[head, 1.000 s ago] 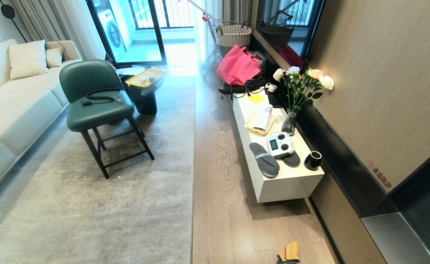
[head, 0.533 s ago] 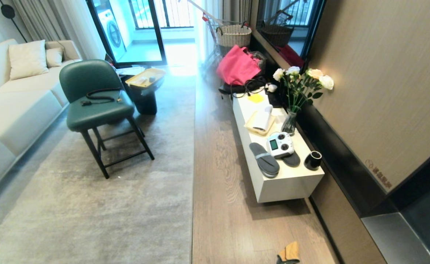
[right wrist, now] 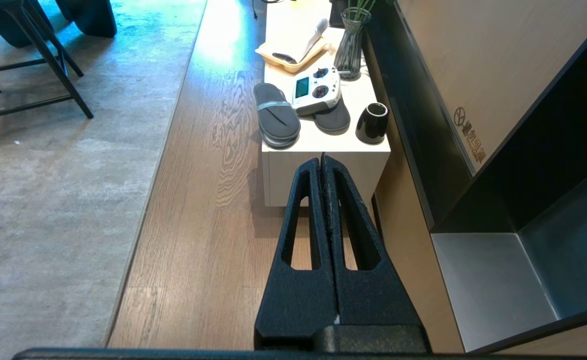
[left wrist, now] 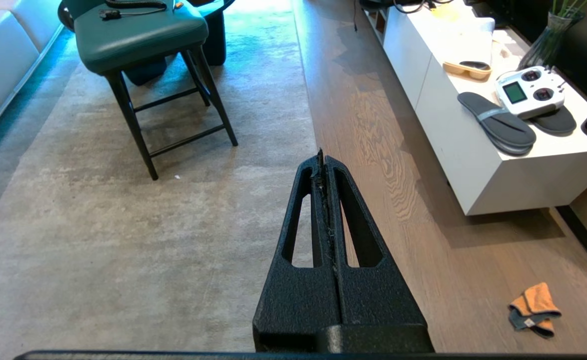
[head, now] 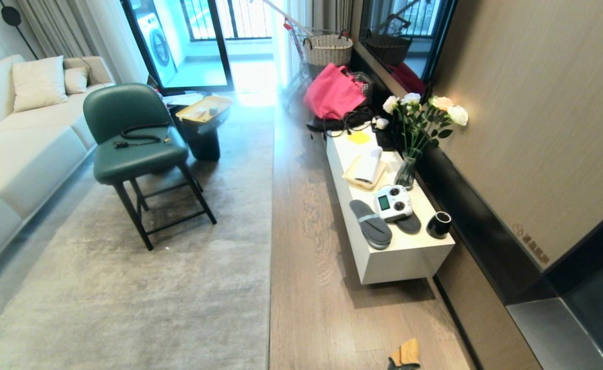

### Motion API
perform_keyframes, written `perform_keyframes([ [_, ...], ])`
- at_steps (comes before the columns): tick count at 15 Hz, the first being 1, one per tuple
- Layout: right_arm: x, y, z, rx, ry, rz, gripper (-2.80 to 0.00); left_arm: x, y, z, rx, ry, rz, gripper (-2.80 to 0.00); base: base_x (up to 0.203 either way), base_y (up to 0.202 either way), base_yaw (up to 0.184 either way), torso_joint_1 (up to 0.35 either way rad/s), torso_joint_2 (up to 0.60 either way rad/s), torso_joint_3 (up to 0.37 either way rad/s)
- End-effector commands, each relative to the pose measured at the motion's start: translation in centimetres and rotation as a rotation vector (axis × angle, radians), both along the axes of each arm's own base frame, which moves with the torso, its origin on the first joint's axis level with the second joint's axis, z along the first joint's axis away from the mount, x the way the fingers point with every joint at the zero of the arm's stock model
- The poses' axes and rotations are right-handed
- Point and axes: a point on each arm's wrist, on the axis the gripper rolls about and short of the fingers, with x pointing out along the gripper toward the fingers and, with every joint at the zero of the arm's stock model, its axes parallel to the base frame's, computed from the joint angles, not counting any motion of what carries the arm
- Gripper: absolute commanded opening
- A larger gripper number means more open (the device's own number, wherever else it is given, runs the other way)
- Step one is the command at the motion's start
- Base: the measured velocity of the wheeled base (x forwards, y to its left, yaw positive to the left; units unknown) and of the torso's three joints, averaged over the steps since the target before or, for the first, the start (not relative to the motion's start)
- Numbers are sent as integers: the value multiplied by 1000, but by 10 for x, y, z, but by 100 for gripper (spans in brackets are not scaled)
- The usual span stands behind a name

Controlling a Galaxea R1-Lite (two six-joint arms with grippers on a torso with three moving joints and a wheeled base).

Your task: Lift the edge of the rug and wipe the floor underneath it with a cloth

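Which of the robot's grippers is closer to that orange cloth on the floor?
Probably right. The cloth lies right of centre; the shut right gripper hangs on that side, the shut left gripper by the rug edge.

Cloth [head: 405,355] crumpled on floor [head: 306,288]

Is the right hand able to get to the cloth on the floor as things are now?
Probably yes. The cloth lies alone on bare floor, on the near side of the white cabinet, with nothing on it or beside it. The right hand is shut and empty, so it must open first.
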Motion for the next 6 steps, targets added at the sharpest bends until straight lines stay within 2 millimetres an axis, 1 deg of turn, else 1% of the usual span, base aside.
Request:
perform_keyframes([
  [1, 0, 0, 0, 0, 3, 0, -280, 0, 0, 0, 0, 0, 0, -280, 0, 0, 0, 0, 0, 0],
  [6, 0, 0, 0, 16, 0, 0, -280, 0, 0, 0, 0, 1, 0, -280, 0, 0, 0, 0, 0, 0],
])
